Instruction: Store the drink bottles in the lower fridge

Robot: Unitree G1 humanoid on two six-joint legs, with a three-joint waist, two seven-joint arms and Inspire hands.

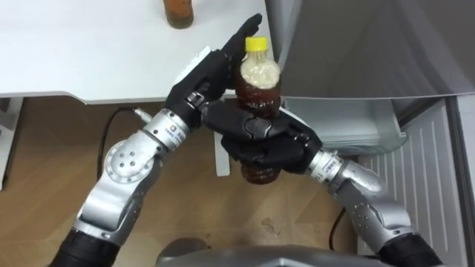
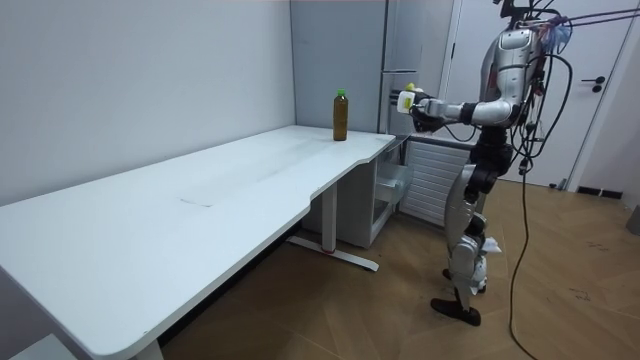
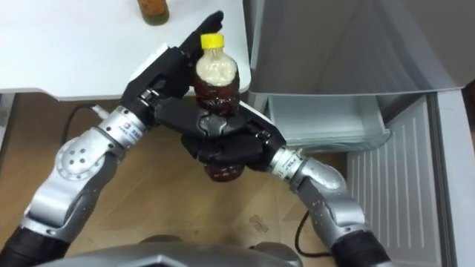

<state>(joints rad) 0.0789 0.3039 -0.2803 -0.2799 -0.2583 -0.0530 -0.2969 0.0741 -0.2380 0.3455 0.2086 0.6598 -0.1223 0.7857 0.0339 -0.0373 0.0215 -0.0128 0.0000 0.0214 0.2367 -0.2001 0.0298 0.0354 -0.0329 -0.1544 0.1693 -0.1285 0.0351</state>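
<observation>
1. Your right hand [image 1: 263,144] comes in from the lower right with its fingers curled tight round the middle of the yellow-capped clear plastic bottle of brown drink [image 1: 258,78]. The bottle is upright and in the air in front of the chest.
2. Your left hand [image 1: 204,74] has straight fingers laid flat against the bottle's left side, touching it, not wrapped.
3. Wooden floor [image 1: 193,200] lies below the hands.
4. The white tabletop [image 1: 89,59] is past the left hand. A second brown drink bottle [image 1: 178,10] stands on it, cut off at the top edge of the eye views.
5. The open lower fridge compartment [image 1: 356,122] is to your right, with the grey fridge [image 1: 371,44] front above it.
6. The room view shows the second bottle's green cap. It shows you standing upright at the table's far end beside the fridge, the held bottle at chest height and well apart from the one on the table.
</observation>
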